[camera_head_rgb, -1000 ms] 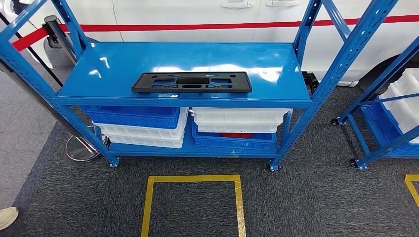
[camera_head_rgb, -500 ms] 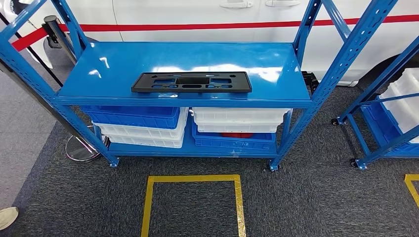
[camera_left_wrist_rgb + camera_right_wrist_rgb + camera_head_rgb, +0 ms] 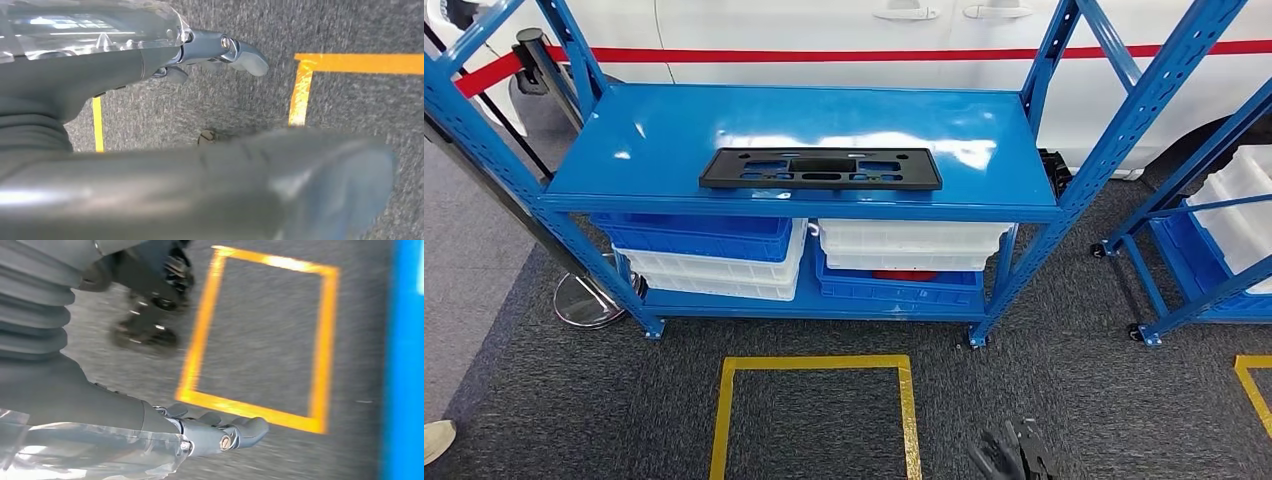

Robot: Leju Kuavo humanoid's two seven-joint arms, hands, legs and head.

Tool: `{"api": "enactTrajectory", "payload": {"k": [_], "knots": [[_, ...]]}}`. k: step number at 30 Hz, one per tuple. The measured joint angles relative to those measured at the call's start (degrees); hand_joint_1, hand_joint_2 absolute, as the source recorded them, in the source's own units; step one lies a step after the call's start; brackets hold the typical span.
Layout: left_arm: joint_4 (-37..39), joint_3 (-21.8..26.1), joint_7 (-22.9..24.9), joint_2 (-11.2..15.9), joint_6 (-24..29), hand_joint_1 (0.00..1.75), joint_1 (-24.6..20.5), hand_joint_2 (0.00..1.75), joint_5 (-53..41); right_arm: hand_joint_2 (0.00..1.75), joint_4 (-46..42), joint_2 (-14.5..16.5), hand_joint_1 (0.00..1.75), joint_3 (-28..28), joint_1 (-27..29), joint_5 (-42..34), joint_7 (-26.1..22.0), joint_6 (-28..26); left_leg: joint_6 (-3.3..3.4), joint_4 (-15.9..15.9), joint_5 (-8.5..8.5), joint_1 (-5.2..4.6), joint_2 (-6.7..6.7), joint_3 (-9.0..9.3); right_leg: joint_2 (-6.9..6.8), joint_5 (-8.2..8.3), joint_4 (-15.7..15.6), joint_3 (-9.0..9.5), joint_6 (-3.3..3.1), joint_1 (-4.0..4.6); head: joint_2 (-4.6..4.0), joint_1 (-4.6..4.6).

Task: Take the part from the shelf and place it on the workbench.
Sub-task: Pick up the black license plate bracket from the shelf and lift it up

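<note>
Low, empty: R hand (image 3: pixel 1011 452), fingers apart.

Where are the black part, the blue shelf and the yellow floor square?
Black part (image 3: pixel 821 168), head view, its middle.
Blue shelf (image 3: pixel 674 125), head view, bare top surface.
Yellow floor square (image 3: pixel 812 362), head view, far edge of the tape.

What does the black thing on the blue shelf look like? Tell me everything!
The black part is a long, flat, rectangular plate that looks like matte plastic, with several slots and holes cut through it. It lies flat on the top board of the blue shelf, near the front edge, lengthwise along it and roughly centred. Nothing else touches it, and no hand is near it.
</note>
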Motion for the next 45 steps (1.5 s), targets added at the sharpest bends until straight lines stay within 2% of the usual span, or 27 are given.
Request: {"api": "enactTrajectory", "payload": {"k": [1,2,3,4,6,7,11,13,15,16,17,18,20,22,25,27,29,31,32,33,34,35,37,38,42,44,45], "knots": [[0.12,0.58,-0.08,-0.09,-0.04,0.00,-0.07,0.00,-0.39,0.00,-1.72,0.08,0.00,0.43,-0.02,-0.75,-0.51,0.62,-0.01,0.03,-0.09,-0.03,-0.03,0.05,-0.01,-0.53,2.68,-1.57,0.04,-0.02,0.00,0.00],[0.24,1.13,-0.16,-0.20,-0.07,0.00,-0.12,0.00,-0.73,0.00,-3.52,0.18,0.00,0.86,-0.02,-1.50,-1.05,1.22,-0.09,0.07,-0.22,-0.03,-0.09,0.17,-0.02,0.10,3.40,-2.22,0.06,-0.04,0.00,-0.01],[0.34,1.70,-0.25,-0.31,-0.08,0.00,-0.14,0.00,-1.10,0.00,-5.34,0.28,0.00,1.27,-0.08,-2.24,-1.57,1.84,-0.25,0.13,-0.41,-0.02,-0.19,0.39,-0.02,1.86,1.84,-1.74,0.02,-0.06,0.00,0.00],[0.45,2.21,-0.35,-0.42,-0.09,0.00,-0.16,0.00,-1.44,0.00,-7.11,0.38,0.00,1.64,-0.17,-2.94,-2.05,2.46,-0.48,0.23,-0.68,0.01,-0.28,0.68,-0.01,4.35,-1.72,-0.23,-0.06,-0.09,0.00,0.01],[0.64,3.18,-0.60,-0.64,-0.14,0.00,-0.32,0.00,-2.10,0.00,-10.69,0.62,0.00,2.34,-0.53,-4.33,-3.04,3.77,-1.14,0.63,-1.37,-0.06,-0.41,0.89,0.22,7.27,-8.65,3.00,-0.41,0.05,0.00,-0.01],[0.73,3.72,-0.73,-0.72,-0.18,0.00,-0.49,0.00,-2.46,0.00,-12.65,0.80,0.00,2.71,-0.65,-5.04,-3.56,4.50,-1.49,0.83,-1.63,-0.11,-0.47,0.82,0.33,7.62,-10.47,3.81,-0.64,0.19,0.00,-0.02],[1.21,6.00,-1.04,-0.89,-0.43,0.00,-1.03,0.00,-3.96,0.00,-21.24,1.86,0.00,4.36,-1.01,-7.99,-5.69,7.49,-2.81,1.16,-2.31,0.09,-0.26,0.59,0.30,7.21,-11.37,4.07,-1.96,0.45,0.00,-0.02],[1.47,7.00,-1.20,-1.01,-0.53,0.00,-1.32,0.00,-4.70,0.00,-25.47,2.40,0.00,5.08,-1.14,-9.34,-6.66,8.89,-3.36,4.80,-4.32,0.22,0.69,-1.01,-0.06,7.16,-11.73,4.40,-2.64,0.35,0.00,-0.12],[1.73,7.90,-1.42,-1.10,-0.62,0.00,-1.59,0.00,-5.45,0.00,-29.41,2.78,0.00,5.66,-1.16,-10.72,-7.63,10.36,-3.71,11.92,-7.13,0.34,1.40,-4.84,-0.53,6.92,-11.76,4.66,-3.07,0.49,0.00,-0.19],[1.82,8.36,-1.54,-1.13,-0.65,0.00,-1.66,0.00,-5.87,0.00,-31.31,2.98,0.00,5.94,-1.15,-11.45,-8.12,11.18,-3.82,14.99,-7.85,0.39,1.50,-6.72,-0.73,6.78,-11.75,4.81,-3.19,0.55,0.00,-0.20],[1.89,8.77,-1.64,-1.14,-0.68,0.00,-1.68,0.00,-6.24,0.00,-33.06,3.20,0.00,6.18,-1.14,-12.16,-8.60,11.97,-3.86,16.28,-7.49,0.39,1.58,-7.81,-0.85,6.63,-11.74,5.00,-3.22,0.58,0.00,-0.20],[1.94,9.18,-1.74,-1.15,-0.72,0.00,-1.68,0.00,-6.63,0.00,-34.88,3.44,0.00,6.41,-1.14,-12.92,-9.09,12.80,-3.84,15.71,-6.15,0.39,1.69,-8.01,-0.93,6.45,-11.73,5.26,-3.19,0.59,0.00,-0.20],[2.02,9.97,-1.90,-1.15,-0.76,0.00,-1.72,0.00,-7.38,0.00,-38.38,3.94,0.00,6.83,-1.15,-14.37,-10.02,14.40,-3.55,9.24,-1.52,0.38,1.99,-5.72,-0.99,6.01,-11.73,5.93,-2.97,0.57,0.00,-0.19],[2.15,10.82,-2.03,-1.18,-0.83,0.00,-1.93,0.00,-8.17,0.00,-41.98,4.45,0.00,7.34,-1.21,-15.81,-10.98,16.09,-3.01,3.63,0.97,0.15,2.25,-3.53,-1.02,5.68,-11.61,6.18,-2.53,0.76,0.00,-0.16],[2.37,12.14,-2.25,-1.24,-0.91,0.00,-2.17,0.00,-9.42,0.00,-47.58,5.22,0.00,8.11,-1.28,-18.01,-12.48,18.78,-2.07,2.05,0.81,-0.05,2.12,-3.08,-1.12,5.70,-11.73,5.93,-1.63,0.94,0.00,-0.10],[2.48,12.95,-2.47,-1.37,-0.92,0.00,-2.21,0.00,-10.21,0.00,-51.20,5.55,0.00,8.65,-1.31,-19.46,-13.47,20.37,-1.38,1.46,1.09,0.17,2.03,-2.85,-1.04,4.72,-10.62,5.54,-1.11,0.87,0.00,-0.07],[2.59,13.80,-2.69,-1.49,-0.93,0.00,-2.40,0.00,-11.01,0.00,-54.78,5.85,0.00,9.18,-1.28,-20.92,-14.46,21.94,-0.83,1.07,1.24,0.26,2.01,-2.61,-0.82,1.72,-5.38,3.09,-0.84,0.82,0.00,-0.03],[2.72,14.69,-2.82,-1.56,-0.93,0.00,-2.59,0.00,-11.79,0.00,-58.07,6.24,0.00,9.67,-1.06,-22.30,-15.35,23.52,-0.55,1.10,1.15,0.14,1.95,-2.57,-0.67,-1.14,2.02,-0.82,-0.77,0.86,0.00,-0.03],[2.79,15.14,-2.87,-1.60,-0.93,0.00,-2.64,0.00,-12.16,0.00,-59.66,6.44,0.00,9.92,-0.91,-22.96,-15.81,24.30,-0.48,1.13,1.08,0.07,1.90,-2.50,-0.64,-1.28,4.03,-2.06,-0.79,0.86,0.00,-0.03],[2.86,15.59,-2.94,-1.64,-0.93,0.00,-2.67,0.00,-12.55,0.00,-61.37,6.67,0.00,10.21,-0.80,-23.64,-16.27,25.13,-0.46,1.17,0.98,0.01,1.82,-2.37,-0.62,-0.21,3.86,-2.27,-0.89,0.87,0.00,-0.03],[2.92,16.01,-3.01,-1.68,-0.93,0.00,-2.71,0.00,-12.92,0.00,-63.04,6.89,0.00,10.49,-0.72,-24.25,-16.71,25.93,-0.48,1.21,0.86,-0.03,1.74,-2.19,-0.61,1.71,1.65,-1.45,-1.07,0.90,0.00,-0.03],[2.99,16.43,-3.07,-1.76,-0.94,0.00,-2.77,0.00,-13.26,0.00,-64.78,7.11,0.00,10.80,-0.68,-24.86,-17.19,26.75,-0.56,1.26,0.70,-0.08,1.64,-1.95,-0.57,4.14,-2.24,0.25,-1.36,0.94,0.00,-0.02],[3.16,17.27,-3.23,-1.97,-0.97,0.00,-2.95,0.00,-13.96,0.00,-68.25,7.56,0.00,11.47,-0.64,-26.08,-18.16,28.44,-0.94,1.41,0.33,-0.32,1.48,-1.67,-0.42,6.90,-9.06,3.36,-1.94,1.21,0.00,-0.05],[3.24,17.75,-3.32,-2.06,-0.99,0.00,-3.04,0.00,-14.31,0.00,-69.99,7.79,0.00,11.85,-0.53,-26.69,-18.64,29.30,-1.20,1.46,0.21,-0.39,1.42,-1.66,-0.33,7.33,-10.99,4.19,-2.14,1.36,0.00,-0.05],[3.46,19.76,-3.79,-2.21,-1.10,0.00,-3.23,0.00,-15.56,0.00,-76.76,8.66,0.00,13.69,-0.04,-28.98,-20.55,32.53,-2.34,1.91,-0.53,-0.34,1.47,-1.78,-0.31,7.35,-12.16,4.61,-2.84,1.06,0.00,-0.09],[3.58,20.80,-3.91,-2.27,-1.23,0.00,-3.38,0.00,-16.19,0.00,-79.63,9.09,0.00,14.69,0.06,-30.25,-21.58,34.20,-2.87,6.37,-3.34,-0.15,1.68,-3.65,-0.51,7.48,-12.53,4.85,-3.30,0.76,0.00,-0.22],[3.66,21.26,-3.97,-2.30,-1.34,0.00,-3.45,0.00,-16.40,0.00,-80.69,9.22,0.00,15.05,0.15,-30.87,-22.05,34.93,-3.14,10.26,-5.30,-0.02,1.79,-5.43,-0.59,7.45,-12.55,4.86,-3.45,0.77,0.00,-0.27]]}}
